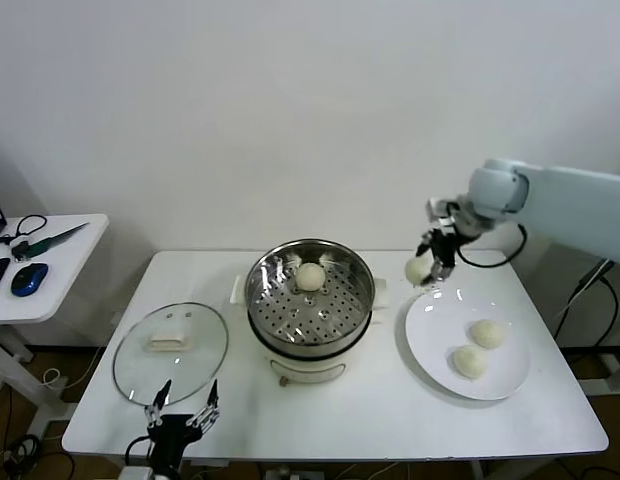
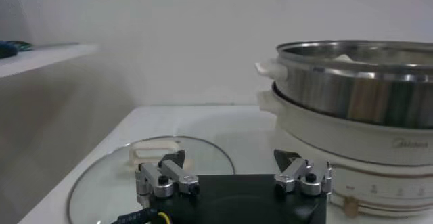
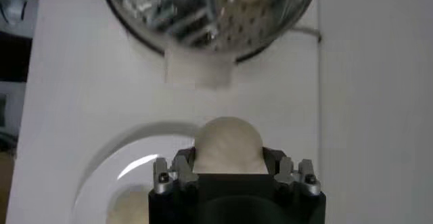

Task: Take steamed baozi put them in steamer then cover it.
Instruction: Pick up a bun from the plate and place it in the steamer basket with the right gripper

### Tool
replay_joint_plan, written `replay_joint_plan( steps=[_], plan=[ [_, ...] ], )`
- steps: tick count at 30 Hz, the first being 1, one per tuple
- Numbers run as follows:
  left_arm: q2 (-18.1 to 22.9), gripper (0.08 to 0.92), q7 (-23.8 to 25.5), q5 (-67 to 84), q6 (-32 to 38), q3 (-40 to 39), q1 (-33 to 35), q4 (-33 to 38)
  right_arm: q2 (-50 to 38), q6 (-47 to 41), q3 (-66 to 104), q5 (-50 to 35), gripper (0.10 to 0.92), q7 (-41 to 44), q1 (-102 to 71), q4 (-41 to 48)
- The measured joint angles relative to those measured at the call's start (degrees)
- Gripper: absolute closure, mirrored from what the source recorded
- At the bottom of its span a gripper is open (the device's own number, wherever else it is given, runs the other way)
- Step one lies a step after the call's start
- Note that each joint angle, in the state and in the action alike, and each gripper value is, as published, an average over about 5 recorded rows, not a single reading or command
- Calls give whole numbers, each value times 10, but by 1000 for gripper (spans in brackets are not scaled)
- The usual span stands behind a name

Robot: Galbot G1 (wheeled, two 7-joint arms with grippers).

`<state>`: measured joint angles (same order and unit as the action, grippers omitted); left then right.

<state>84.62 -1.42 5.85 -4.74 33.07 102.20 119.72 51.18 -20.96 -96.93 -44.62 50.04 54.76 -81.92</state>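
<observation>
Right gripper [image 1: 427,266] aloft beside steamer [image 1: 310,300], fingers clamped on a baozi [image 1: 419,270]; left gripper [image 1: 180,405] low, fingers spread, empty.

Our two arms

Our right gripper [image 1: 431,262] hangs raised, fingers closed with a bun between them; our left gripper [image 1: 182,408] rests low, fingers spread.

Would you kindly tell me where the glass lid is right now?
In the head view, the glass lid lies flat on the table's left side, beside the steamer, just beyond the left tool.
</observation>
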Motion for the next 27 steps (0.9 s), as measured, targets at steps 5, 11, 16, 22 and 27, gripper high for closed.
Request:
replay_joint_plan(
  steps=[5, 11, 16, 22, 27],
  plan=[
    [-1, 177, 1, 1, 0, 0, 1, 5, 59, -31, 20, -51, 355, -30, 13, -22],
    [-4, 177, 1, 5, -1, 6, 6, 12, 140, -56, 42, -79, 355, -60, -16, -8],
    [-4, 177, 1, 6, 0, 7, 9, 13, 199, -66, 54, -81, 355, -75, -61, 28],
    [-5, 177, 1, 6, 1, 9, 10, 11, 256, -71, 63, -67, 355, -87, -116, 82],
    [-5, 177, 1, 7, 1, 9, 7, 8, 291, -75, 67, -54, 353, -92, -154, 122]
  ],
)
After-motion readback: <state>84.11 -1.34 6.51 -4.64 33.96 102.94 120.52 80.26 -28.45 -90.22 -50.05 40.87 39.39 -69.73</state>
